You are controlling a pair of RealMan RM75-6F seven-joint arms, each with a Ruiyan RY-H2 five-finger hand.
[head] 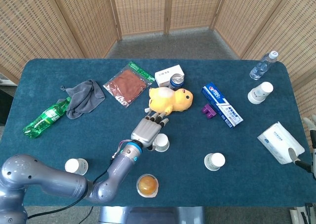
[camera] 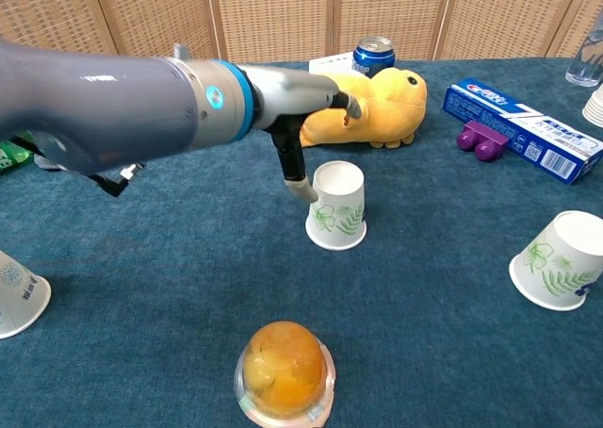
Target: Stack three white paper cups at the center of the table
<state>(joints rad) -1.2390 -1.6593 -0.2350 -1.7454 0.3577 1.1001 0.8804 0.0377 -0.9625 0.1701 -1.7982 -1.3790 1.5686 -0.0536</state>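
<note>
The left hand (head: 148,129) hangs over the middle of the blue surface (head: 237,150) with its fingers spread flat and nothing in them; one finger (camera: 300,185) points down just beside the rim of the central paper cup (camera: 336,205) without clearly touching it. That cup stands upside down, base up, immediately to the hand's right and slightly nearer the robot, its long axis vertical, with a green leaf print on its wall. It looks set down and let go, so I judge the first cup placed.

The second cup (head: 215,161) stands upside down further to the hand's right, with the same leaf print. The third cup (head: 76,166) sits well back toward the robot on the hand's left, close under the left forearm. A further stack of cups (head: 260,92) stands far off to the right. The left hand is the nearer to both loose cups. Only a sliver of the right hand (head: 310,135) shows at the frame edge, and whether it is spread or closed cannot be told.

Just beyond the fingertips lies a yellow plush duck (head: 170,100), with a blue drink can (head: 176,80) behind it. The blue toothpaste box (head: 221,104) carries lettering too small to read.
</note>
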